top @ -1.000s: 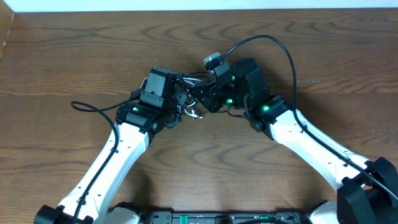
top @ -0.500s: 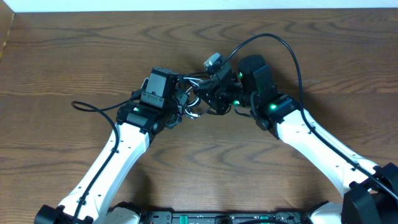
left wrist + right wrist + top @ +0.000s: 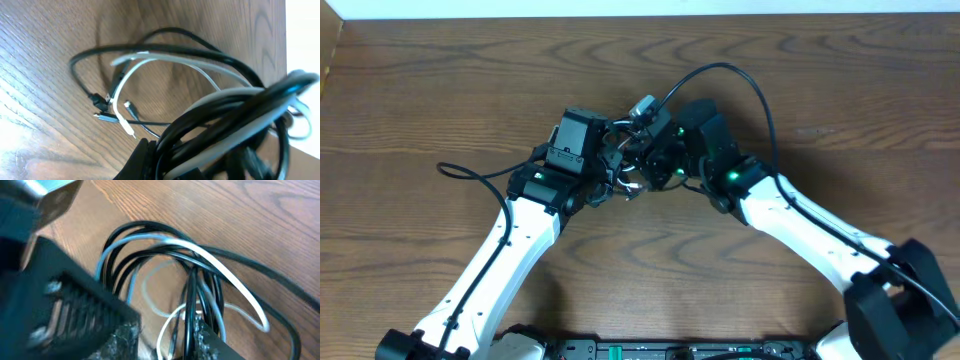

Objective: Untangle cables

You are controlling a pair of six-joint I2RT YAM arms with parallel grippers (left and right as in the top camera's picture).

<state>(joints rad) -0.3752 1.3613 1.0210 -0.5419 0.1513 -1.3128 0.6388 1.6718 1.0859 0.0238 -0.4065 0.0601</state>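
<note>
The left end effector (image 3: 609,165) is clenched on the cables (image 3: 165,59), a tangle of thin black cords and one white cord, near the middle of the brown wooden worktop (image 3: 840,90). In the left wrist view the bunch runs close past the lens, loops spread out over the wood, and small plugs (image 3: 101,104) show at the loose ends. The right end effector (image 3: 655,162) meets the same tangle from the opposite side, just beside the left one. Its jaws stand partly apart; black cords run between the pads (image 3: 207,341), close against one of them, with no firm pinch visible. Both white arms reach in from the near edge.
</note>
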